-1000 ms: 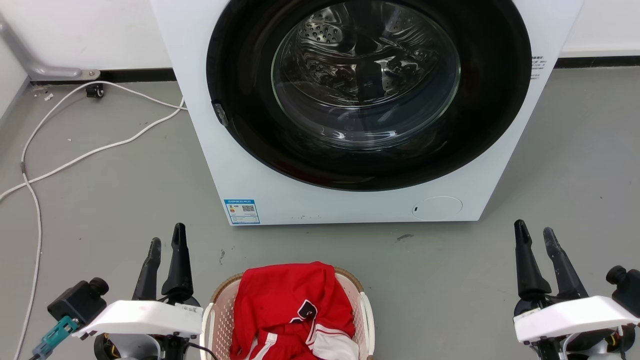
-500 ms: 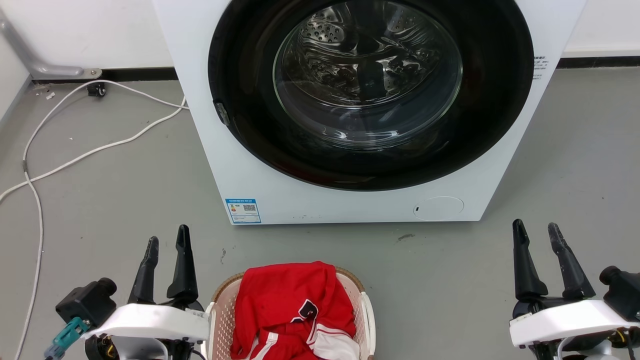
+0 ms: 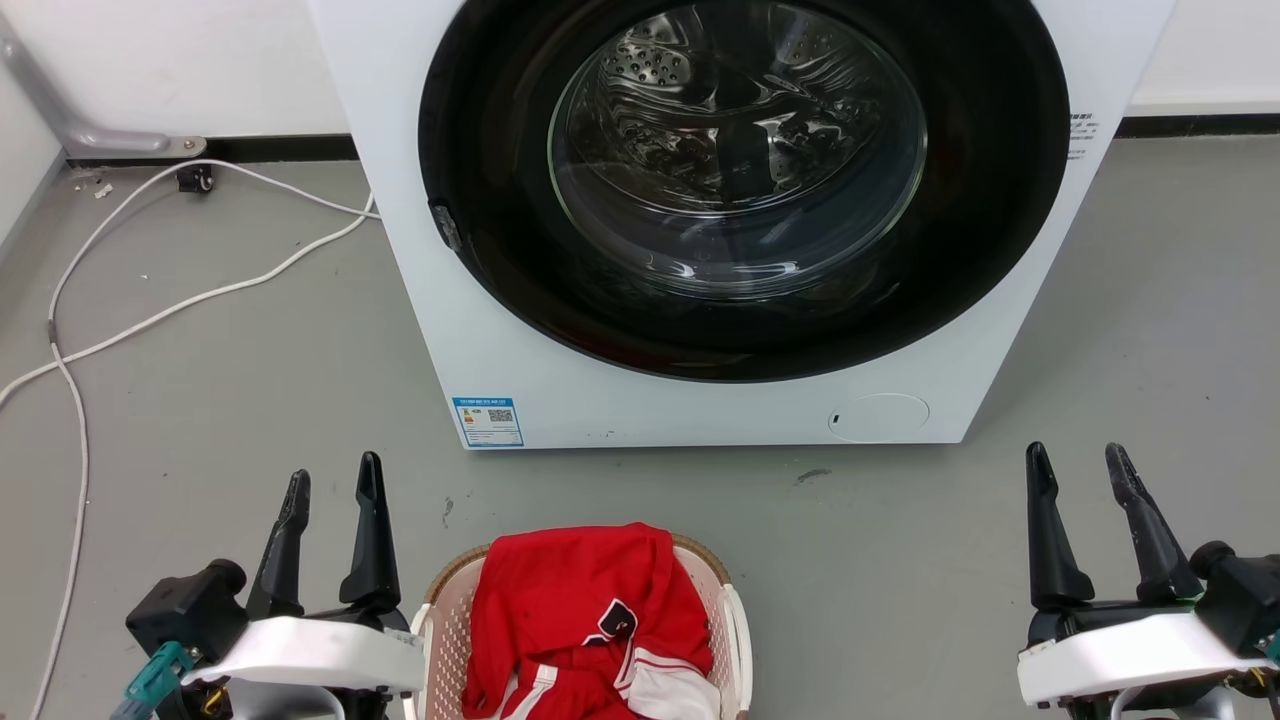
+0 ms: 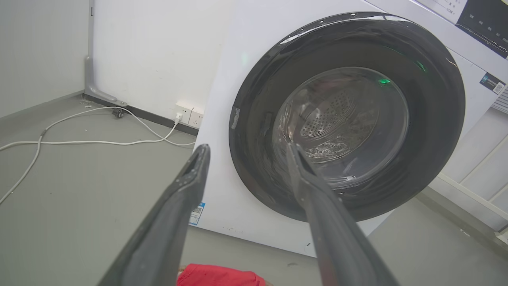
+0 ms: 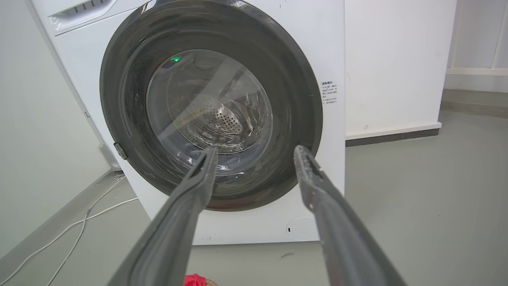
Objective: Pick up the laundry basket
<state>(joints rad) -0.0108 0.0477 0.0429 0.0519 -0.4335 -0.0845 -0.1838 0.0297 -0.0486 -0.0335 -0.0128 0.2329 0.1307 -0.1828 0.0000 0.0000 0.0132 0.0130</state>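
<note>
The laundry basket (image 3: 446, 640) sits on the grey floor at 6 o'clock in the head view. A red garment (image 3: 580, 600) is heaped in it, and the washing machine (image 3: 500, 350) looms at 12. The left gripper (image 3: 333, 467) is at 7 o'clock, just beside the basket's left side, fingers spread and gripping nothing. The right gripper (image 3: 1074, 449) is way out at 4 o'clock, well apart from the basket, fingers spread too. White cables (image 3: 150, 315) trail off toward 9.

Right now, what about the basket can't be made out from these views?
Laundry basket: near part cut off by the head view's bottom edge.
Its interior: hidden under the red garment, head view.
Blue label on the washing machine: print too small, head view.
</note>
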